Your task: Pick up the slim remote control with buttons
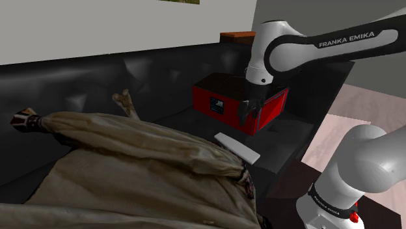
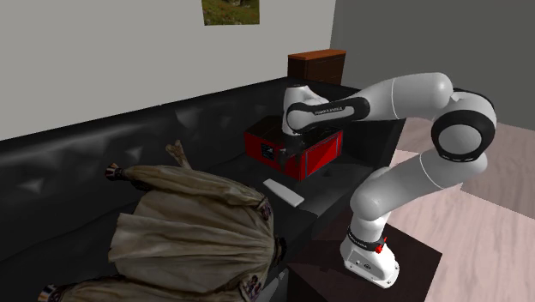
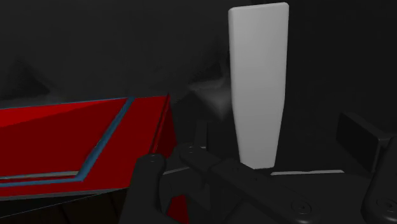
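Nearest the stand, close to the front edge of the black sofa's [image 1: 97, 78] seat, lies the slim remote [image 1: 237, 148]. It is drawn plain pale grey (no buttons can be made out on it) and rests flat, just beside the hem of a crumpled tan cloth [image 1: 130, 169] that covers much of the seat. Above it and a little further back hangs the gripper [image 1: 250, 116], fingers spread and holding nothing, in front of a red box [image 1: 228, 97] that sits toward the backrest. The step in hand looks like the descent to grasp. The arm would do well to come straight down with the fingers straddling the remote's narrow width near its middle, clear of the box's corner and the cloth, closing only once the tips reach the cushion. The wrist view adds what the outside views lack: the remote runs lengthwise away between the fingers, narrower at the end nearer the hand. The shoulder view, in turn, gives the height left to close.
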Tool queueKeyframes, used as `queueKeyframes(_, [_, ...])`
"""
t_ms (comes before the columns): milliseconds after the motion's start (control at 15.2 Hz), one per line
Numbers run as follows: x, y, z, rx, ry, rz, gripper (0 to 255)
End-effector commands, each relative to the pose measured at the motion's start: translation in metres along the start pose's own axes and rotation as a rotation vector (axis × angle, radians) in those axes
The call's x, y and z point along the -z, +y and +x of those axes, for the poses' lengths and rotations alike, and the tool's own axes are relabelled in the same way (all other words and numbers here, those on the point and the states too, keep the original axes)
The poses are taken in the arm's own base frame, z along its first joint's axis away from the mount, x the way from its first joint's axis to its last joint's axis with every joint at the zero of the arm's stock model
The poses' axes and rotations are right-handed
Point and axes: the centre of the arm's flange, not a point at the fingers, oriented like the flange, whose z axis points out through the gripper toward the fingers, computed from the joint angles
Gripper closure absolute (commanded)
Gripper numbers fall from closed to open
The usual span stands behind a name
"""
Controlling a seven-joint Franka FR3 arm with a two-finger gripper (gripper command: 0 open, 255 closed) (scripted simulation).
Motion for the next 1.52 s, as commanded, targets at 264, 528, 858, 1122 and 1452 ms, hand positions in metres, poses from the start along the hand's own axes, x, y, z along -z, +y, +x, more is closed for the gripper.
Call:
queueKeyframes(264, [-0.078,-0.023,0.021,0.010,0.007,-0.047,0])
queueKeyframes(528, [-0.105,-0.027,0.025,0.012,0.008,-0.057,0])
queueKeyframes(858, [-0.135,-0.025,0.026,0.012,0.008,-0.057,0])
queueKeyframes(1122, [-0.134,-0.025,0.025,0.012,0.008,-0.057,255])
queueKeyframes(1452, [-0.134,-0.025,0.025,0.012,0.008,-0.057,255])
